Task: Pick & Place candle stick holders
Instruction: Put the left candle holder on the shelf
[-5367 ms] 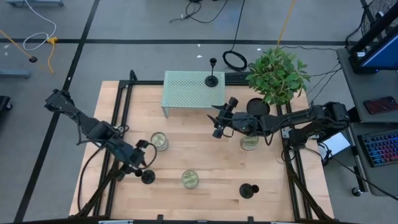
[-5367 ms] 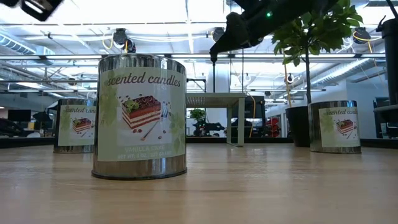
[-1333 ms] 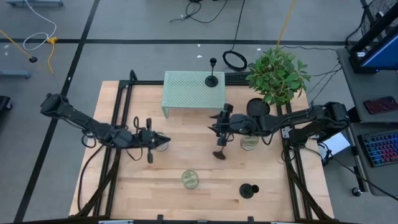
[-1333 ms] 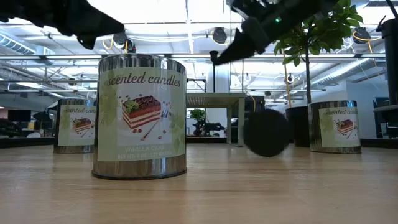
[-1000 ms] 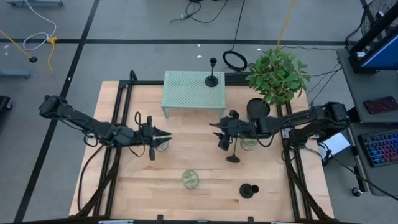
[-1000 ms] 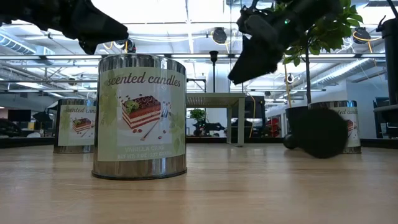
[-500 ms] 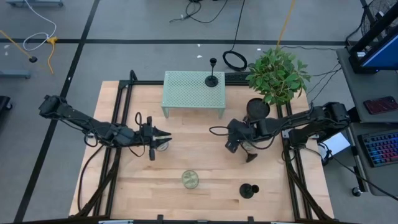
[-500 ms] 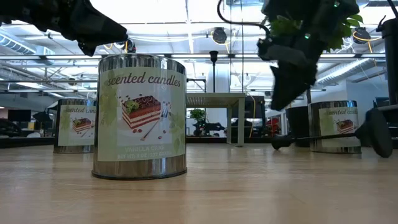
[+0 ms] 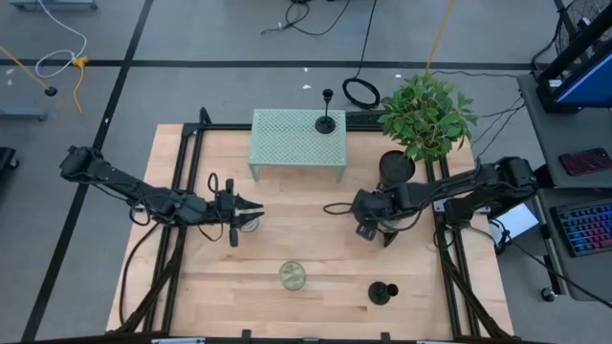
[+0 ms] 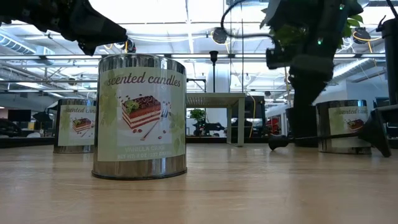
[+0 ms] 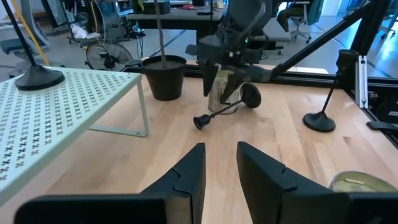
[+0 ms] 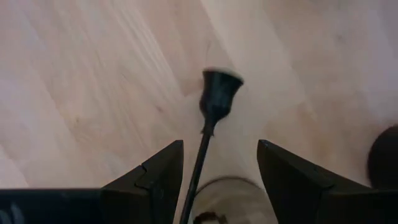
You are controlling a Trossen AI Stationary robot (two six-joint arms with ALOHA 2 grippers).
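Low view puts a shiny round tin can [image 10: 140, 118] closest, well in front of the green shelf [image 9: 296, 139]. It has a paper label with a cake on it.

Also far in front of the shelf, off to the plant side, a standing candle holder [image 9: 382, 291] sits upright on the wooden table [image 9: 287, 239].

Closer to the shelf hangs the left gripper [image 11: 221, 149], in front of the shelf's left end and beside another can [image 9: 249, 222]. Its fingers are a little apart, and I see nothing between them.

In front of the shelf's right end is the right gripper [image 12: 220, 149]. Its fingers are about half open, one on each side of the thin stem of the lying candle holder [image 12: 219, 87]. They do not touch it. This holder lies flat on the wood, with its tiny cup pointing toward the middle of the table and its round base next to a third can [image 10: 342, 127].

A third candle holder [image 9: 326, 122] stands on the shelf's right end. The shelf is thin green metal full of little holes. A black plant pot [image 11: 164, 78] stands just past that end.

The holders look black, hard, smooth and light. I think the lying one could roll on its round base and slip. The best place to grab is the stem, pinched in the middle or near the base.
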